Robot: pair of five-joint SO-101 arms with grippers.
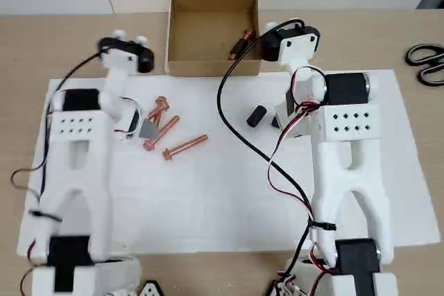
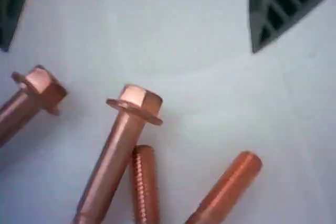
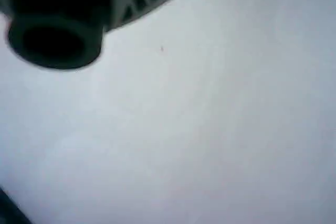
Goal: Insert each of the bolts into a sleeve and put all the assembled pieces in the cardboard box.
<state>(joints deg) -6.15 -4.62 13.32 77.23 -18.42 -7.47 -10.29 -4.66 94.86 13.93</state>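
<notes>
White paper [image 1: 229, 199] covers the middle of the wooden table [image 1: 416, 171], and both arms stretch over it from the near edge. On the left half of the sheet lie 4 copper bolts [image 1: 186, 146]. 1 lies nearest and points toward the centre, a second is just beyond it, and 2 more lie close together by the left gripper [image 1: 137, 129]. That gripper is low over the sheet beside them, jaws spread with nothing between them. Its wrist view looks down on 2 flanged heads and 2 threaded ends. Right of centre, a black sleeve [image 1: 257, 116] sits at the tip of the right gripper [image 1: 279, 121]; I cannot tell whether that gripper clasps it or merely touches it. Beyond the paper's far edge stands the cardboard box [image 1: 179, 32], open at the top, with 1 copper-headed piece [image 1: 240, 44] leaning against its right wall. Black scissors [image 1: 426, 62] lie at the table's far right edge.
</notes>
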